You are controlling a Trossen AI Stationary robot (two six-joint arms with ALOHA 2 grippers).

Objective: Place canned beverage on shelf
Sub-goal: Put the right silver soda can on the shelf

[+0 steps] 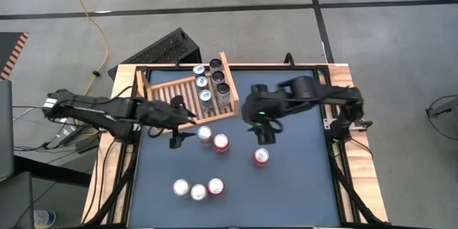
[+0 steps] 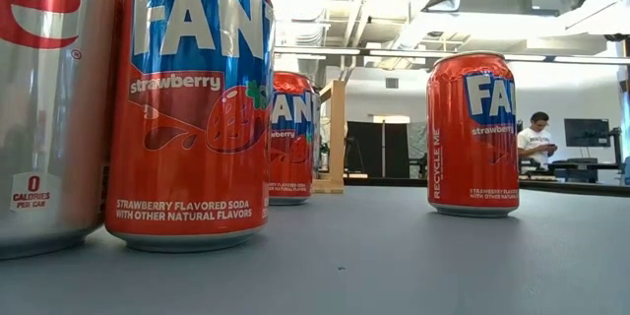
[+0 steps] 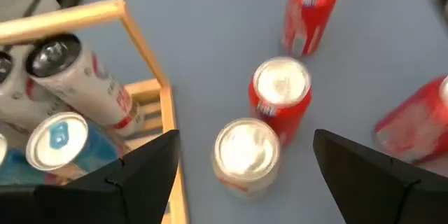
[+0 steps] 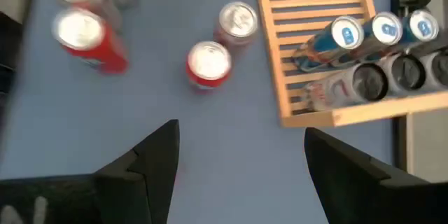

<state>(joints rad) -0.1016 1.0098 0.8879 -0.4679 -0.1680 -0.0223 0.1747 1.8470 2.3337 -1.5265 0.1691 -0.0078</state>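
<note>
Beside shelf (image 1: 187,94), left tool (image 1: 175,137) open, loose cans (image 1: 212,139)

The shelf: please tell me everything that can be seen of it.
The shelf is a light-wood rectangular rack with a slatted floor and raised side boards. It lies flat, turned at a slight angle, at the far edge of the dark table. Six cans stand upright in two rows of three at its right end; the rest of the slats are bare. The left gripper, open, hovers just off its near edge, above the table. Nothing grips the shelf.
</note>
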